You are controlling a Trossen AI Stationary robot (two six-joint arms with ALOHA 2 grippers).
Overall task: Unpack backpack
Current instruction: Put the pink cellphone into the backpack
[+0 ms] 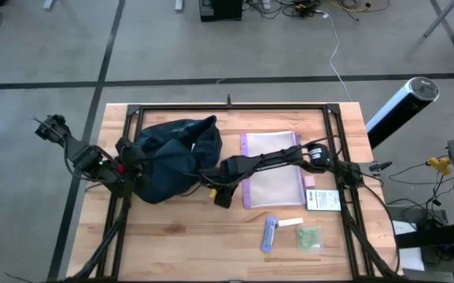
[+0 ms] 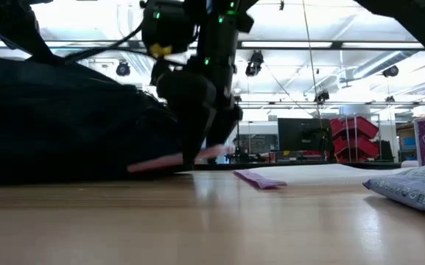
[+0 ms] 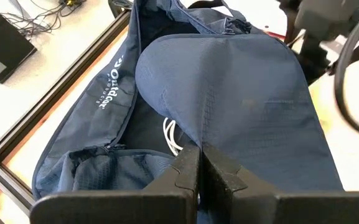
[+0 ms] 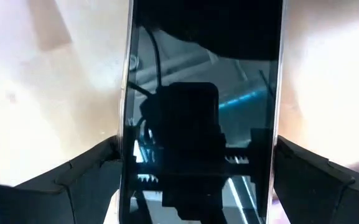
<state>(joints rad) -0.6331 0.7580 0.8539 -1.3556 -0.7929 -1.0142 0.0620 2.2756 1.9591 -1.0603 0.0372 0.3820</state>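
Note:
The dark navy backpack (image 1: 171, 153) lies on its side on the table's left half, and its white logo (image 3: 109, 84) shows in the left wrist view. My left gripper (image 3: 199, 171) is at the backpack's left end and is shut on its fabric. My right gripper (image 1: 208, 179) reaches in from the right to the backpack's near right edge. It is shut on a flat phone-like slab with a glossy black face (image 4: 201, 124). In the low view the slab shows as a thin pink edge (image 2: 157, 163) just above the table. My left gripper pinches a fold of the backpack's navy fabric (image 3: 198, 146) between its two shut fingers; the backpack rests on the table. My right gripper holds the slab between its two fingers (image 4: 98, 165), one on each long edge (image 4: 127, 155), across its width. The slab lies nearly flat and low over the table.
A clear purple-edged zip pouch (image 1: 272, 169) lies right of the backpack under my right arm. Near the right front are a white card (image 1: 322, 200), a small purple pack (image 1: 269, 233), a white strip (image 1: 289, 222) and a green packet (image 1: 308, 238). A black frame (image 1: 228, 106) rims the table.

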